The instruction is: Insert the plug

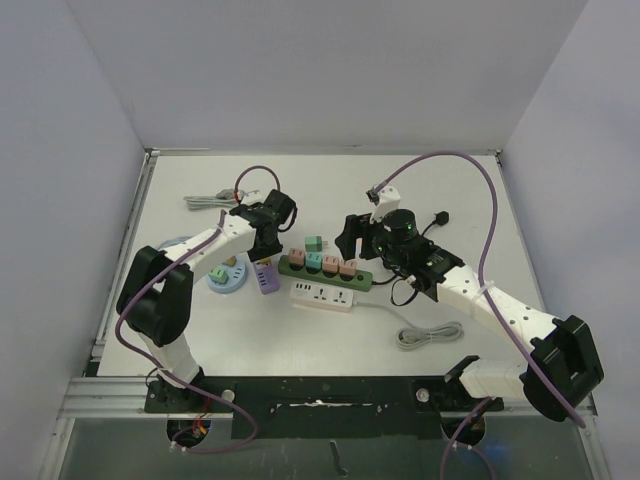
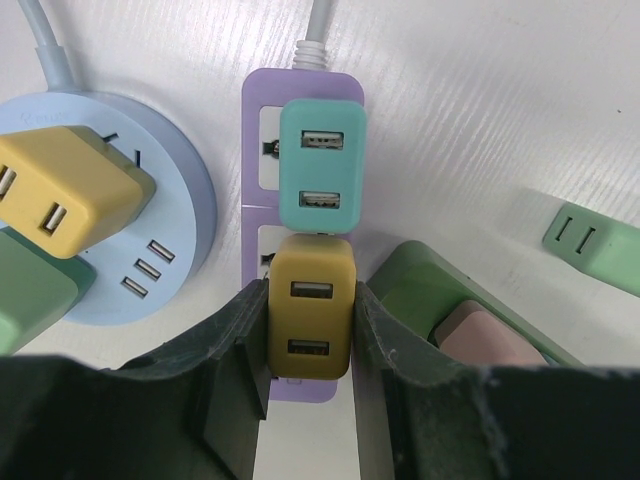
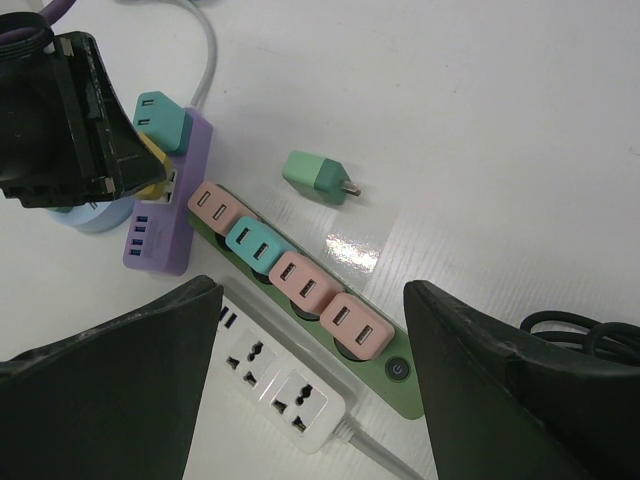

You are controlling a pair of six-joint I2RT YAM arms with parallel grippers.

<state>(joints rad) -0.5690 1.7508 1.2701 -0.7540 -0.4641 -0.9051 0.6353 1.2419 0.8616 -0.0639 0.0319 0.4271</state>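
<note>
My left gripper is shut on a yellow two-USB plug, holding it by its sides over the near socket of the purple power strip. A teal plug sits in the strip's other socket, right beside it. How deep the yellow plug sits cannot be told. From above, the left gripper stands over the purple strip. My right gripper is open and empty, above the green strip with several pink and teal plugs.
A loose teal plug lies on its side behind the green strip. A white strip lies in front of it. A round blue strip with a yellow plug is left of the purple one. Coiled cables lie at back left and near right.
</note>
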